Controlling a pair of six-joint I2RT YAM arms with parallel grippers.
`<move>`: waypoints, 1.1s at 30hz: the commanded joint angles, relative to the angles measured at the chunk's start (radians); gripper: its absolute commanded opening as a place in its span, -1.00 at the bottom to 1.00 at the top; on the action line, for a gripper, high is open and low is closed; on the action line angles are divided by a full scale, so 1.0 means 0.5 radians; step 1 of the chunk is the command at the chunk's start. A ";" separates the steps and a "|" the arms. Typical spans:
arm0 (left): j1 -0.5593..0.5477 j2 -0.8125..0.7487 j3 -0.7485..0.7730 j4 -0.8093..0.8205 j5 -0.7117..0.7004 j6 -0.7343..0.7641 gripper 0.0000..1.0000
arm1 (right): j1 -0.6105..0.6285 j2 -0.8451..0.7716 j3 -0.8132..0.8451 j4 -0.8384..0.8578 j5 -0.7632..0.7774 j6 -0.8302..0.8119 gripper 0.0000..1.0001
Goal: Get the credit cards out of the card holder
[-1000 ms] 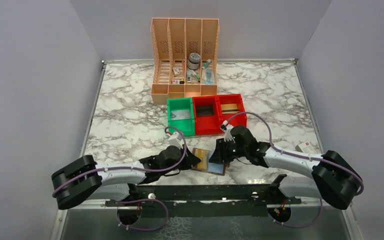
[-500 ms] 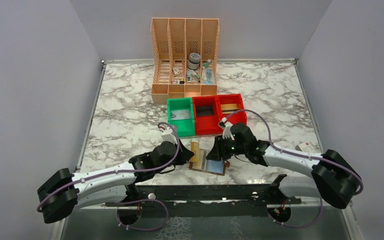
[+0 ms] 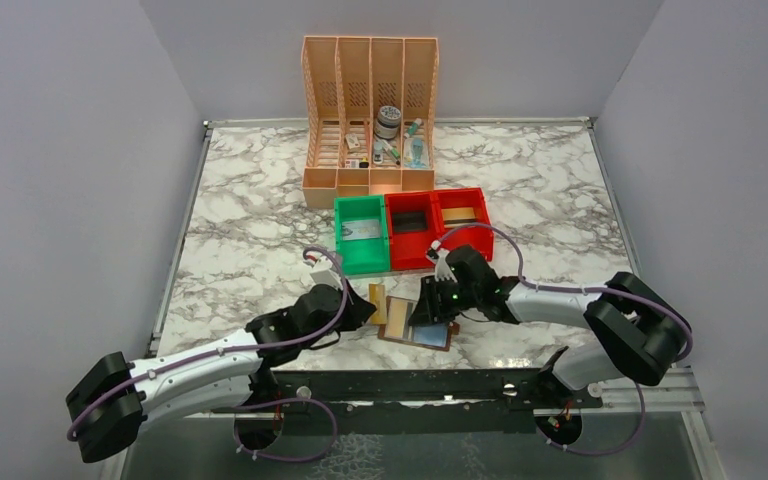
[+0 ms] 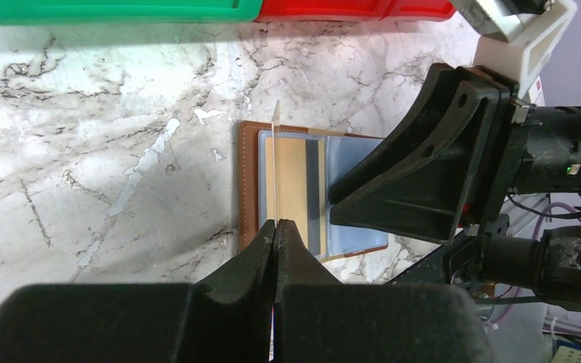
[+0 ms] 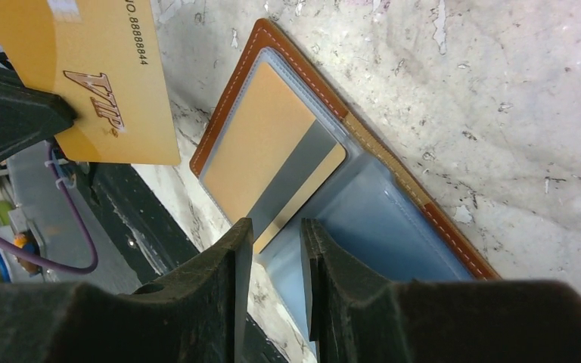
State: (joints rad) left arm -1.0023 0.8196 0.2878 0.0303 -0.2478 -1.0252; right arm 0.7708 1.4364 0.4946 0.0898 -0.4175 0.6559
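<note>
**One card out, one stuck in plastic**

Left gripper (image 4: 275,227) is clamped on the gold VIP card (image 5: 98,83), held on edge just beside the open brown card holder (image 5: 231,102). Right gripper (image 5: 271,231) hovers narrowly parted, empty as far as we see, over the tan card (image 5: 272,151) in its clear sleeve (image 5: 363,219). Pinch the sleeve too and we reckon the whole holder lifts.

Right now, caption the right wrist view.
Left claw holds a gold VIP card beside the open card holder, right claw open above it.
</note>
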 commanded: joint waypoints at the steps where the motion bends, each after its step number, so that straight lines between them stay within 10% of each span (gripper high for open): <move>1: 0.015 -0.029 -0.043 0.009 0.045 0.021 -1.00 | -0.002 -0.013 0.028 -0.106 0.162 -0.036 -0.39; 24: 0.063 -0.383 -0.127 -0.149 0.012 -0.043 -1.00 | -0.002 0.130 0.375 -0.242 0.047 -0.293 -0.34; 33: 0.118 -0.302 -0.171 0.071 0.227 -0.002 -1.00 | -0.076 -0.497 0.051 -0.062 0.457 -0.178 0.34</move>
State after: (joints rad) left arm -0.9684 0.6407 0.2134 -0.0078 -0.2119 -1.0298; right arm 0.7650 1.2697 0.5793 0.0113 -0.3004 0.5522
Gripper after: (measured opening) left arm 0.011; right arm 0.640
